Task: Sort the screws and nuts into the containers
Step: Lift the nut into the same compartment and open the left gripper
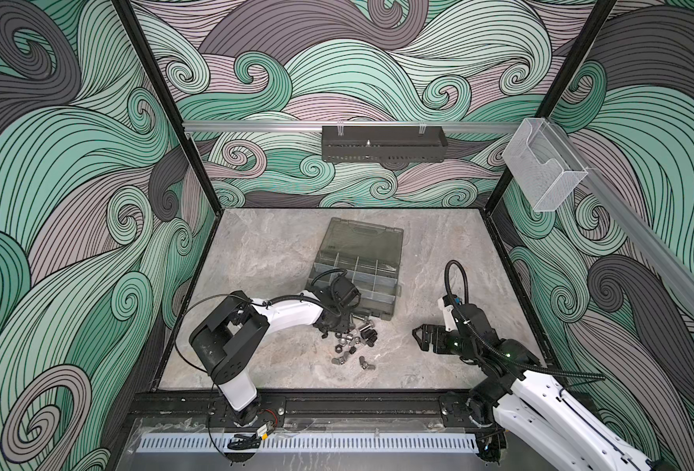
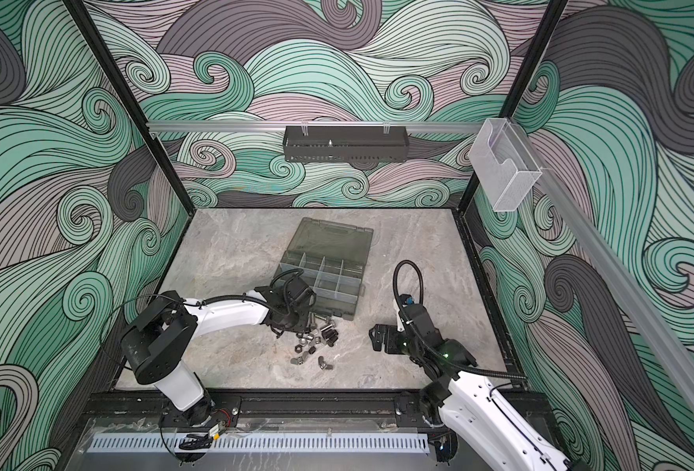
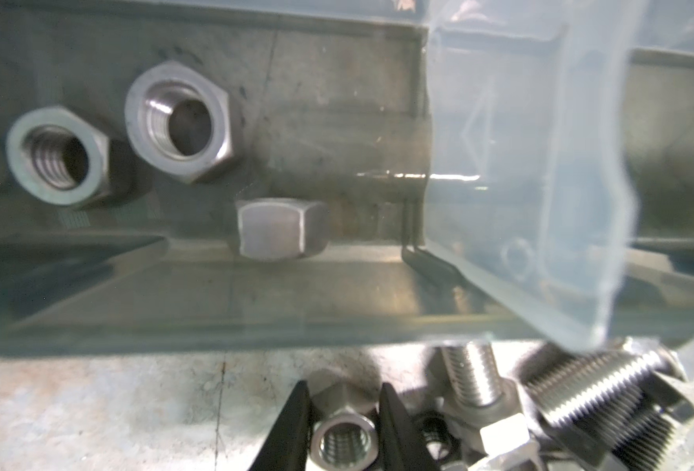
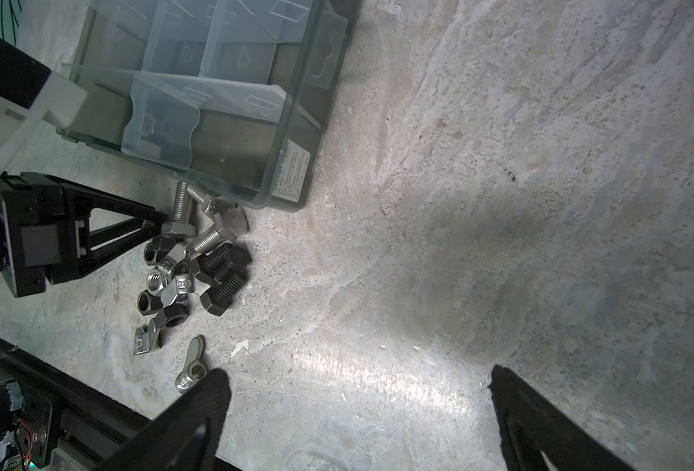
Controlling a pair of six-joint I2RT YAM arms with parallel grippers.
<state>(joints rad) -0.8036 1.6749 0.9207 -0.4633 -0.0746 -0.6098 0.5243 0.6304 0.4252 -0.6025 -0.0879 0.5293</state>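
Apparently pinching silver hex nut in left gripper, just beside containers, hole toward wrist; right gripper wide open, farther.

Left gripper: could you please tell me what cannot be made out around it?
Left gripper, wrist view: black fingers flank a small silver hex nut; contact unclear, edge crops them.
Both top views: its wrist covers the jaws.
Dull grey hex piece in the smoky plastic case: blurred, nut or screw head?
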